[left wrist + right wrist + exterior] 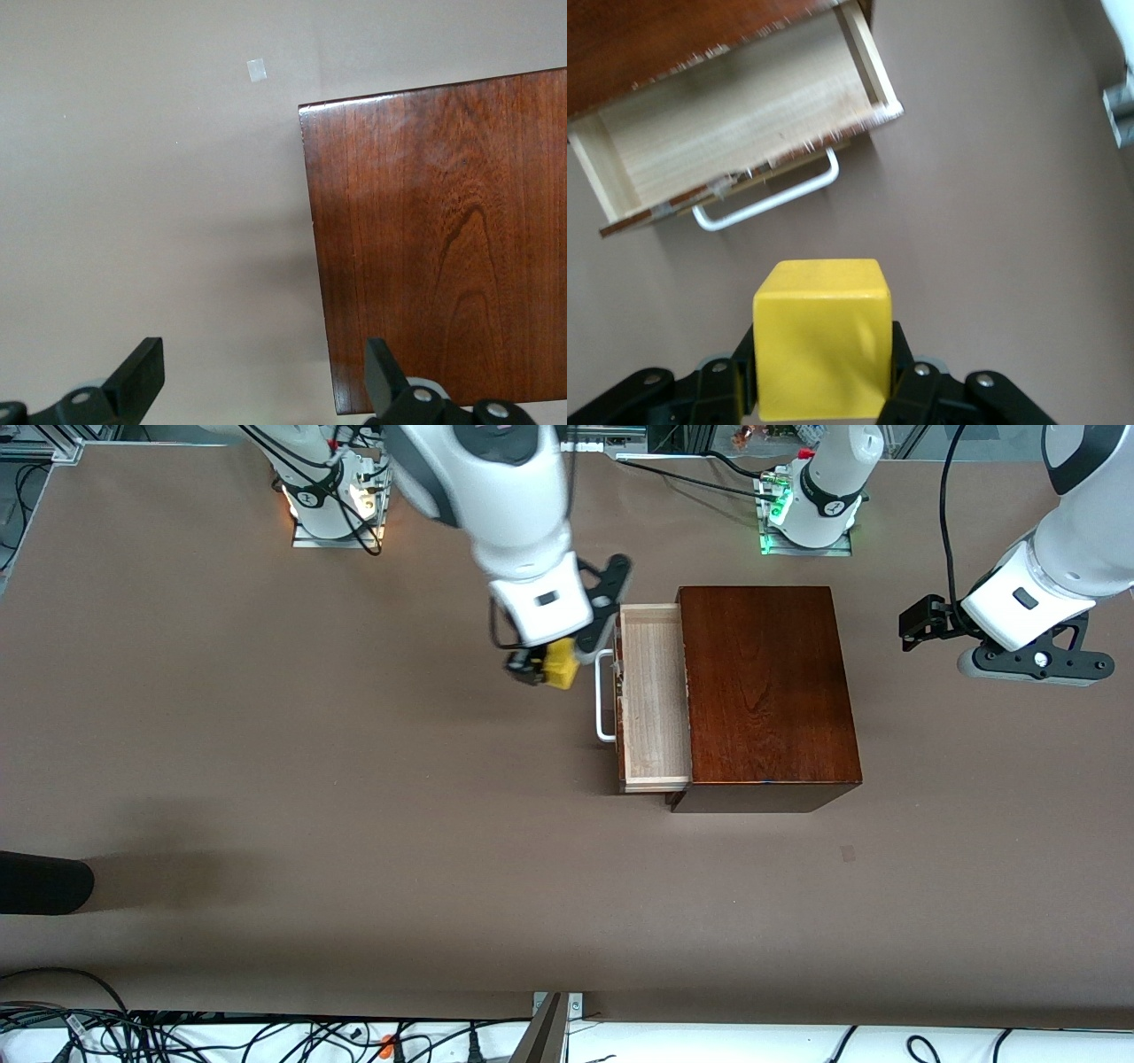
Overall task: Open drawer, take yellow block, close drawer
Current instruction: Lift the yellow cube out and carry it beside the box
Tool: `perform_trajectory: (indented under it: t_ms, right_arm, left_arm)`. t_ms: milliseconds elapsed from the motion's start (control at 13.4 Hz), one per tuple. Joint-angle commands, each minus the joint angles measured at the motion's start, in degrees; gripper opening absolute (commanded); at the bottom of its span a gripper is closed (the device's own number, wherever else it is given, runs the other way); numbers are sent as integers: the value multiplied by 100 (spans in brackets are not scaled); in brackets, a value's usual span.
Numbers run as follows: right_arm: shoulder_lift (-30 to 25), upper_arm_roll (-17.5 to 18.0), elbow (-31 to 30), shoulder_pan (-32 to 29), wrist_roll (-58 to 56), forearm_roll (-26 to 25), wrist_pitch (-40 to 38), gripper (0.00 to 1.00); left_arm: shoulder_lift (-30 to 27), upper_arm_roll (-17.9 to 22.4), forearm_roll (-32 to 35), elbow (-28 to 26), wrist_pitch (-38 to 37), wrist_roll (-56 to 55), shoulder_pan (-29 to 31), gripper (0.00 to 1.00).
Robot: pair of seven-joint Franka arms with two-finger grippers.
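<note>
The right end effector (551, 666) is clenched on the yellow block (561, 664) and holds it in the air over the bare worktop (266, 779), just beside the white handle (605, 696) of the drawer (654, 695). The drawer is pulled out of the wooden box (766, 691) and its pale inside looks empty.

The risk I see is with closing the drawer. If the right arm pushes the front while it carries the block, the block can hit the handle and slip out of the fingers. A push on one end of the front can also turn the whole box on the worktop instead of sliding the drawer in. The left end effector (266, 390) waits with fingers released over the box edge at the left arm's end of the worktop, so nothing holds the box.

The right wrist view shows the fingers pressing two sides of the block, and the empty drawer floor. The front view shows neither so clearly, but only it shows both arms together.
</note>
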Motion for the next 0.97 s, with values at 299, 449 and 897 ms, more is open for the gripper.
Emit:
perform_trajectory:
  t_ms: [299,449,897]
  right_arm:
    - [-108,-39,-83,-1287,-351,345,-670,0]
    - [-108,-389,-84,-1376,-342,362,-871,0]
    - [-311,-751,-346,-1534,-245,459,-899,0]
  left_arm:
    - [19,31,-148,97,-98,19,-27,100]
    - [19,31,-148,97,-98,19,-27,100]
    - [19,31,-148,97,-98,11,-27,100]
